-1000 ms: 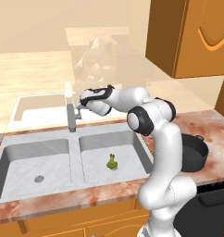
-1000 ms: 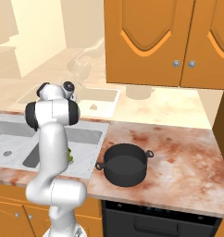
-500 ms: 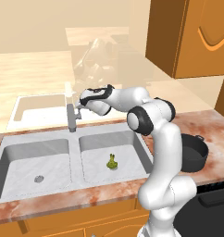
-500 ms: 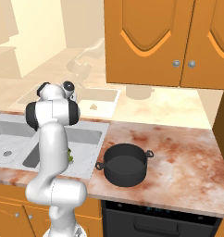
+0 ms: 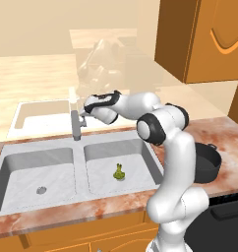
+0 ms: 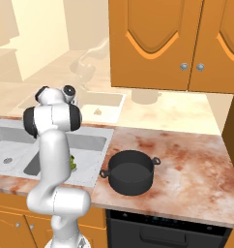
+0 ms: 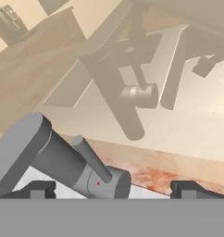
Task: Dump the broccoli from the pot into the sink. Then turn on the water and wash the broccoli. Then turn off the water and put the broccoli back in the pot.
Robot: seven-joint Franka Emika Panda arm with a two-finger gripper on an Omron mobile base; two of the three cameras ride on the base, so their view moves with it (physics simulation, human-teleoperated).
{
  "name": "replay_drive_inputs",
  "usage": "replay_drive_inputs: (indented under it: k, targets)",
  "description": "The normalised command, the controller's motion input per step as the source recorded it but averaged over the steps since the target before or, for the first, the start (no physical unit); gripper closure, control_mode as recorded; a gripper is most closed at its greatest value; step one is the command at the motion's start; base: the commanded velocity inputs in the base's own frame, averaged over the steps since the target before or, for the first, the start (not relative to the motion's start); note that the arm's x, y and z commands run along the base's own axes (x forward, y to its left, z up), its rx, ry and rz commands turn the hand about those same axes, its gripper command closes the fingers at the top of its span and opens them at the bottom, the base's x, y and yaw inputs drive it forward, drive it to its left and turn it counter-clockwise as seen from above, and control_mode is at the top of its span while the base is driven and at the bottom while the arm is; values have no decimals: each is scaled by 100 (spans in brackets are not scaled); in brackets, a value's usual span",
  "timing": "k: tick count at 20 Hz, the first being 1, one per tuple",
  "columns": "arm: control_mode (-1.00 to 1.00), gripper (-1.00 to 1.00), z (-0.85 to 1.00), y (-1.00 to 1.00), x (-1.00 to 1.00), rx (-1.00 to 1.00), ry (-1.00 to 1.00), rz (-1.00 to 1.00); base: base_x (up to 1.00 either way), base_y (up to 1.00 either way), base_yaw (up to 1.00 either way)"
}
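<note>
Little has visibly moved over the last second: the arm has shifted slightly, still stretched toward the faucet (image 5: 76, 124), and the broccoli (image 5: 119, 172) lies where it lay, on the floor of the right basin of the sink (image 5: 62, 147), well clear of the drain in the left basin. From the left base view the gripper (image 5: 84, 114) sits at the head of the faucet, level with the top of the grey post, apparently touching it or just beside it. The hand view looks along the gripper (image 7: 111, 189) at close range: the two dark fingertips (image 7: 37, 189) stand wide apart, with the faucet body and its thin lever handle (image 7: 91, 159) rising in the space between them, and neither tip is pressed against anything that can be made out. The hand holds nothing. No blue stream runs from the spout. On the marbled counter (image 6: 186, 160) to the right of the sink the pot (image 6: 130, 172) stands upright, black and round, its side handles showing, well apart from the gripper and the broccoli; in the right base view the broccoli (image 6: 72, 163) peeks out from behind the white arm
</note>
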Motion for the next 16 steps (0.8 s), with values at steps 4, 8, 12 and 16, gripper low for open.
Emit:
replay_drive_inputs:
  k: [4, 8, 12, 16]
  targets:
    - [-100, -100, -2, 5, -6, 0, 0, 0, 0, 0, 0]
    - [-100, -100, -6, 5, 0, 0, 0, 0, 0, 0, 0]
    - [-100, -100, -8, 1, 4, 0, 0, 0, 0, 0, 0]
    - [-100, -100, -11, 1, 17, 0, 0, 0, 0, 0, 0]
